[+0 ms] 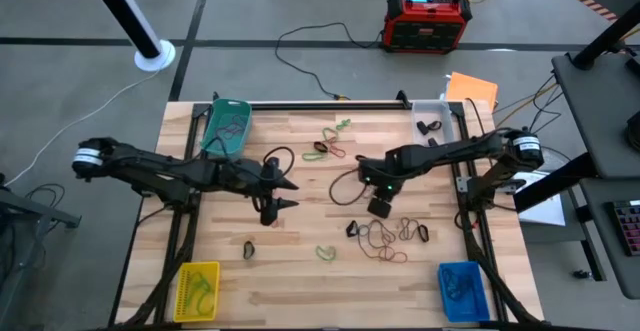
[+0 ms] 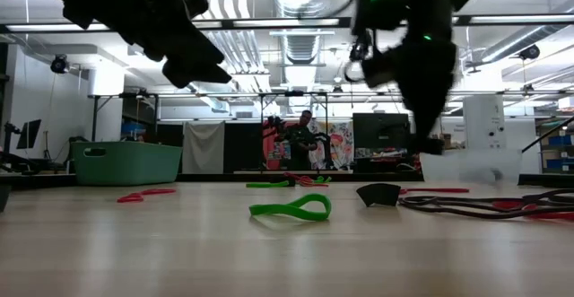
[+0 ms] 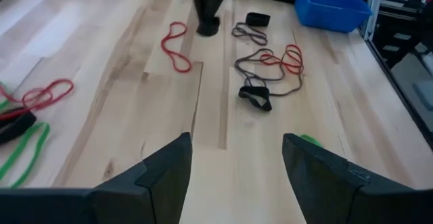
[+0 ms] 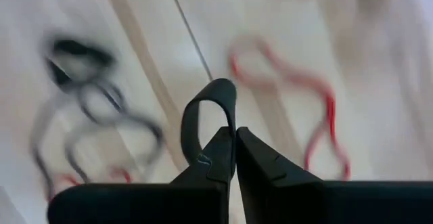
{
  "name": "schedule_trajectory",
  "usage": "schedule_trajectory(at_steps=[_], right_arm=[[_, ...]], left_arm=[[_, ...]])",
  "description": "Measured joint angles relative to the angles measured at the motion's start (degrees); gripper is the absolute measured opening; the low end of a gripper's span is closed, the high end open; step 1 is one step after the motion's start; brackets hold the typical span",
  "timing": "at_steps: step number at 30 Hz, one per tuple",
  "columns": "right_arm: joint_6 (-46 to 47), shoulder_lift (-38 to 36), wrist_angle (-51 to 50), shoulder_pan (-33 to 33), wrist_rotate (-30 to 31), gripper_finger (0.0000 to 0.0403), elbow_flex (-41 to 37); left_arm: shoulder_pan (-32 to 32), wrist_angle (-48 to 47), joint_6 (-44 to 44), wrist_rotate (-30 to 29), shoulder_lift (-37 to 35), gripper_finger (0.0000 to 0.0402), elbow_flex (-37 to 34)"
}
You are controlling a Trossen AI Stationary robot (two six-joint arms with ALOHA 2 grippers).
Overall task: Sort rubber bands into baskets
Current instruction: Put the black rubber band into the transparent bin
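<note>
From above, my right claw (image 1: 380, 207) sits just right of centre on the wooden table (image 1: 300, 271), hanging over the tangle of rubber bands (image 1: 385, 236) at lower centre-right, while my left claw (image 1: 280, 193) waits partly open and empty left of centre. The baskets are at the corners: teal basket (image 1: 226, 126) upper left, clear basket (image 1: 432, 114) upper right with black bands in it, yellow basket (image 1: 197, 289) lower left, blue basket (image 1: 463, 289) lower right. Down at table level, the right claw (image 2: 429, 140) hangs at upper right, clear of the surface, with a green band (image 2: 291, 209) lying mid-frame and a curled black band (image 2: 378, 194) just to its right. My left wrist view shows my open fingers (image 3: 169, 170) at the bottom and the same dark-and-red tangle (image 3: 267, 65) up ahead, blue basket (image 3: 331, 4) at the top right. The right wrist view is the good one: my right claw (image 4: 234, 143) is pinched fully shut on a black band (image 4: 203, 119), its loop sticking up mid-frame, a red band (image 4: 304, 95) on the table to the right. I reckon black goes in the clear basket, so I'd lift straight up first so nothing from the tangle tags along, then carry it over and let go only once I'm well inside the rim.
</note>
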Motion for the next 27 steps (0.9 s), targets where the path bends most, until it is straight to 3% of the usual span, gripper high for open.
schedule_trajectory(at_steps=[3,13,17,22,27], right_arm=[[-3.1,0.0,4.4,-1.0,1.3,0.0009,2.3],[-5.1,0.0,1.5,-7.6,18.9,0.0009,9.7],[-5.3,0.0,-2.1,-13.7,23.2,0.0009,10.3],[-1.0,0.1,-7.0,-23.1,33.4,0.0009,10.1],[2.3,0.1,-7.9,-33.1,37.2,0.0009,8.6]], left_arm=[[0.0,0.3,1.2,0.0,0.3,0.0215,0.0],[0.2,0.3,4.3,-0.4,-1.0,0.0215,0.0],[0.2,0.1,6.0,-3.0,-1.0,0.0215,0.3],[0.3,0.1,6.8,-4.5,-1.1,0.0215,0.4],[0.4,0.2,7.6,-4.8,-1.1,0.0215,0.4]])
